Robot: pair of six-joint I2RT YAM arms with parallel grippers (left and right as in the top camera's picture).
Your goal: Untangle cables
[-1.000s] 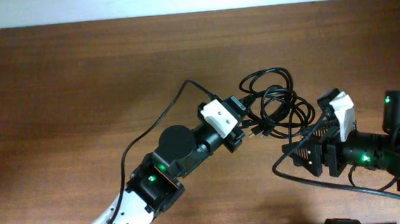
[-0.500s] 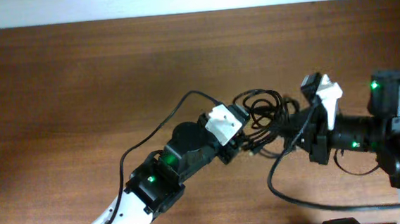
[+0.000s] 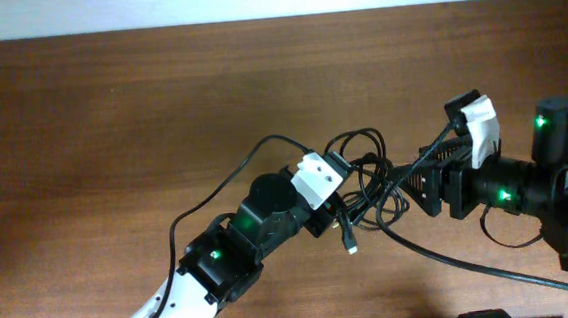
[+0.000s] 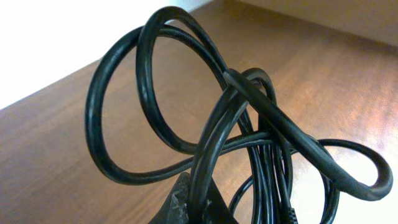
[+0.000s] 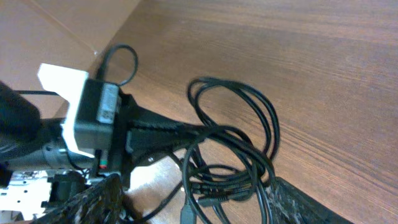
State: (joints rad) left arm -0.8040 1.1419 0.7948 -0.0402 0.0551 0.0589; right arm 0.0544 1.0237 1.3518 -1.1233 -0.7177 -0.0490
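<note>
The cables (image 3: 370, 173) are a bundle of thin black loops hanging between my two grippers near the table's middle right. My left gripper (image 3: 339, 197) is shut on one strand of the bundle; in the left wrist view its jaws (image 4: 198, 202) pinch that strand while the loops (image 4: 249, 124) fan out above. My right gripper (image 3: 417, 175) is open, and in the right wrist view its fingers (image 5: 193, 186) stand wide on either side of the cables (image 5: 239, 143). A small plug (image 3: 351, 242) dangles below the bundle. The left gripper (image 5: 155, 134) also shows in the right wrist view.
The wooden table (image 3: 110, 111) stretches to the left and back, with a pale wall (image 3: 253, 1) along its far edge. The right arm's thicker black wire (image 3: 452, 263) trails across the table at front right. The left arm's own wire (image 3: 216, 189) arcs beside its wrist.
The left gripper has pulled the bundle a little left and toward the front. The right gripper has swung up and in to the bundle's right side. A plug now hangs free below.
</note>
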